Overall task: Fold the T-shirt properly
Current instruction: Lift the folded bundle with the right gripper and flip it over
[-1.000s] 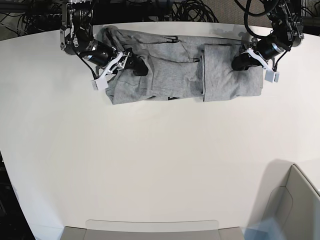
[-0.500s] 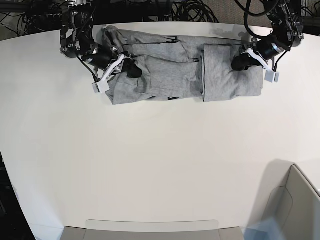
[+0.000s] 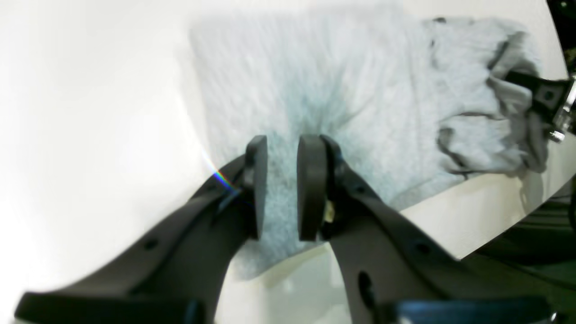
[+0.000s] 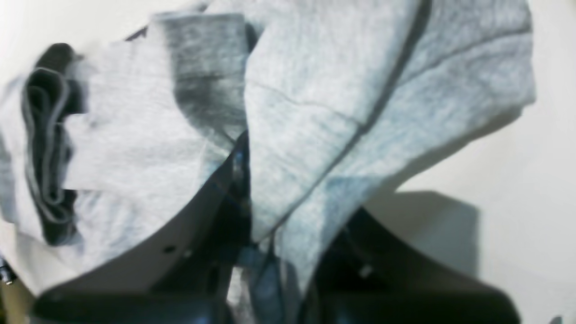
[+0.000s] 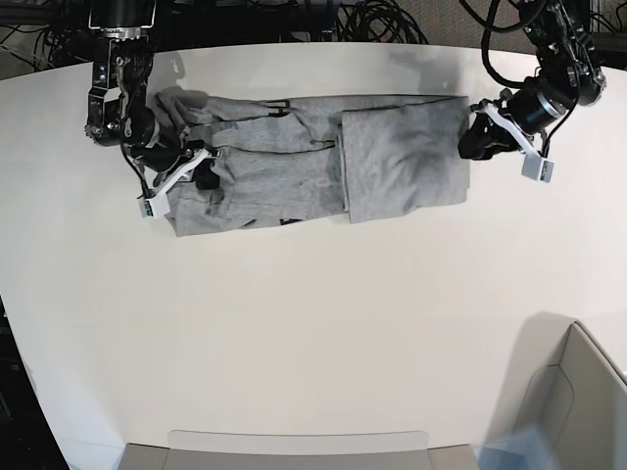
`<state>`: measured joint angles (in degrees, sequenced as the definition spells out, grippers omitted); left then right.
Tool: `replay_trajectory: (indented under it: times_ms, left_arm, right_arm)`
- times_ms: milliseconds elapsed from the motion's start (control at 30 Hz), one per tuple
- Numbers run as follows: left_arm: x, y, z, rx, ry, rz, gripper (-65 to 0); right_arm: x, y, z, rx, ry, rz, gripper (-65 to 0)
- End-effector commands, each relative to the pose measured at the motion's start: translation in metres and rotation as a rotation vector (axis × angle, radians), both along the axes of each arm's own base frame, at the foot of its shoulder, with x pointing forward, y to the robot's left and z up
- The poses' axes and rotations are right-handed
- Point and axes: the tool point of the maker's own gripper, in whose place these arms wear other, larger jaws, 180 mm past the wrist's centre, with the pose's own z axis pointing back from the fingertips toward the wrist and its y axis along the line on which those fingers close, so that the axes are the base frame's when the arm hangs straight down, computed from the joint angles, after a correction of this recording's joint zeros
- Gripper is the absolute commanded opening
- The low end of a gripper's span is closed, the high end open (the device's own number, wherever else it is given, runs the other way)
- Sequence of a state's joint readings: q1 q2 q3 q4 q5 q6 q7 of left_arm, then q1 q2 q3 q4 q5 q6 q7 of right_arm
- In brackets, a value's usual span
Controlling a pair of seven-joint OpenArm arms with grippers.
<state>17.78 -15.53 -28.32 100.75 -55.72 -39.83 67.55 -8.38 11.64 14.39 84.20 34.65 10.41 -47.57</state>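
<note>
The heather-grey T-shirt (image 5: 294,176) lies in a long band across the far part of the white table (image 5: 313,333), its right part folded over. My right gripper (image 5: 204,176) is at the shirt's left end and is shut on the cloth. In the right wrist view the T-shirt (image 4: 315,90) drapes over that gripper (image 4: 270,216) and hides the fingertips. My left gripper (image 5: 468,145) is at the shirt's right edge. In the left wrist view its jaws (image 3: 281,180) stand a little apart over the flat T-shirt (image 3: 337,81), pinching nothing.
Cables (image 5: 372,20) lie behind the table's far edge. A grey bin (image 5: 573,401) stands at the front right corner. A low grey tray (image 5: 294,450) sits along the front edge. The right arm's body (image 5: 113,88) rises at the far left.
The right gripper has pulled the shirt to the left and a little toward the front. The shirt has slid under the left gripper, which now sits at its right edge.
</note>
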Motion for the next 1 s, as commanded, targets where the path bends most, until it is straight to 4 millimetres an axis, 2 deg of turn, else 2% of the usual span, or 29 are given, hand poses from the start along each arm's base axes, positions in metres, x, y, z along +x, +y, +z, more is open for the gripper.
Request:
replay_trajectory:
  times_ms: [0, 133, 200, 267, 333, 500, 633, 733, 967]
  left_arm:
    - [0.006, -0.001, 0.016, 0.006, -0.058, -0.002, -53.4]
    - [0.009, -0.007, 0.029, 0.020, -0.101, -0.016, -53.4]
    - [0.009, -0.007, 0.029, 0.021, -0.100, -0.016, -53.4]
    - [0.009, -0.006, 0.028, 0.026, -0.096, -0.015, -53.4]
    - [0.008, -0.002, 0.027, 0.033, -0.094, -0.010, -53.4]
    - [0.006, 0.026, 0.034, 0.067, -0.106, 0.074, -53.4]
    - [0.005, 0.041, 0.038, 0.088, -0.115, 0.113, -53.4]
    - [0.002, 0.050, 0.040, 0.101, -0.118, 0.140, -53.4]
    - [-0.009, 0.073, 0.042, 0.131, -0.109, 0.205, -53.4]
  right_arm:
    - [0.001, -0.027, -0.004, -0.098, 0.037, -0.030, -65.0]
    - [0.012, -0.059, 0.010, -0.173, 0.022, -0.078, -65.0]
    - [0.018, -0.072, 0.025, -0.210, -0.009, -0.105, -65.0]
    - [0.022, -0.076, 0.040, -0.231, -0.025, -0.125, -65.0]
    - [0.026, -0.072, 0.057, -0.239, -0.042, -0.120, -65.0]
    - [0.038, -0.051, 0.096, -0.294, -0.106, -0.055, -65.0]
    - [0.050, -0.035, 0.105, -0.422, -0.143, 0.003, -65.0]
    - [0.052, -0.001, 0.100, -0.481, -0.162, 0.100, -65.0]
    - [0.057, 0.077, 0.107, -0.592, -0.271, 0.260, -65.0]
